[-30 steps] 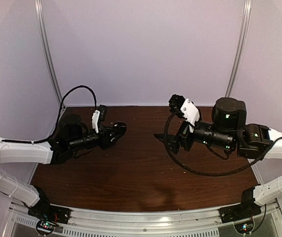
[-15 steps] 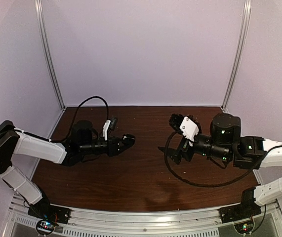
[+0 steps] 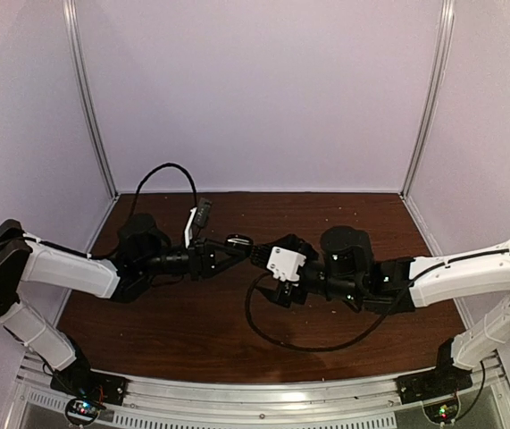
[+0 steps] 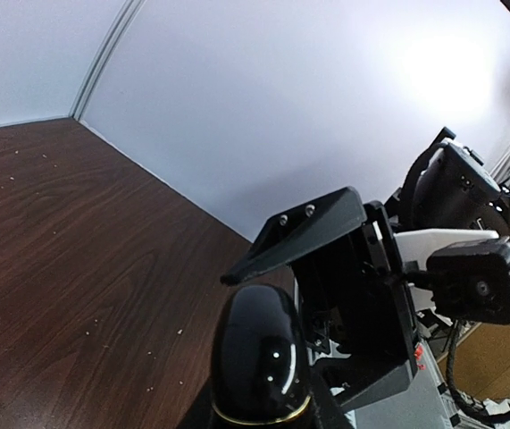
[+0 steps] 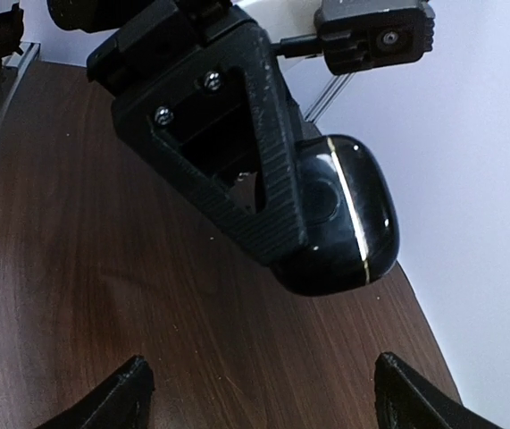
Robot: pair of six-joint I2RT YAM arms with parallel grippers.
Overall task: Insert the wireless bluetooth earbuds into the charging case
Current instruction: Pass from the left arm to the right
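Your left claw (image 3: 233, 247) clamped on black case (image 5: 348, 214) above counter (image 3: 192, 313) — right claw (image 5: 263, 393) spread wide, facing it, nothing gripped.

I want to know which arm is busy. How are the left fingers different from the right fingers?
The left fingers are squeezed shut on a shiny black case; the right fingers are spread wide with nothing between them. The left fingers hold the case up; the right fingers only point toward it, not touching. Both are black and face each other over the table.
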